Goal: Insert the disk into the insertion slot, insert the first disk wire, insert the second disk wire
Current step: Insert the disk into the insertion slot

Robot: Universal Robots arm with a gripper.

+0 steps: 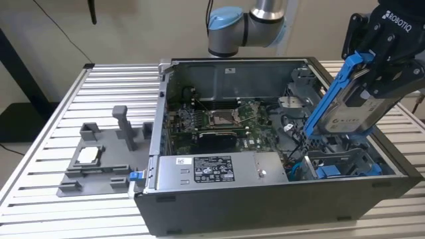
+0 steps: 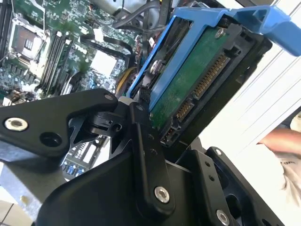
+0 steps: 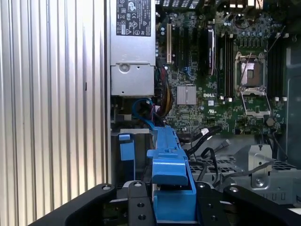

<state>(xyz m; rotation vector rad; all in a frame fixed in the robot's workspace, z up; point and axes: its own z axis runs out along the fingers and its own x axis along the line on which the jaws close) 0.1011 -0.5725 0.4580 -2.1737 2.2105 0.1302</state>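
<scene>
The end effector [image 1: 377,79] pinches the disk [image 1: 347,113] near its upper end, tilted in the air above the slot [image 1: 340,167]; it looks rigid, fairly heavy and shock-sensitive, best held by its blue carrier [image 1: 330,97], away from the connectors [image 2: 207,77].

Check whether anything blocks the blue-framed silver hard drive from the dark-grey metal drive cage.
Nothing visible does. The gripper holds the blue-framed silver hard drive tilted above the dark-grey metal drive cage; loose black cables seem to lie beside it, not across its opening.
</scene>
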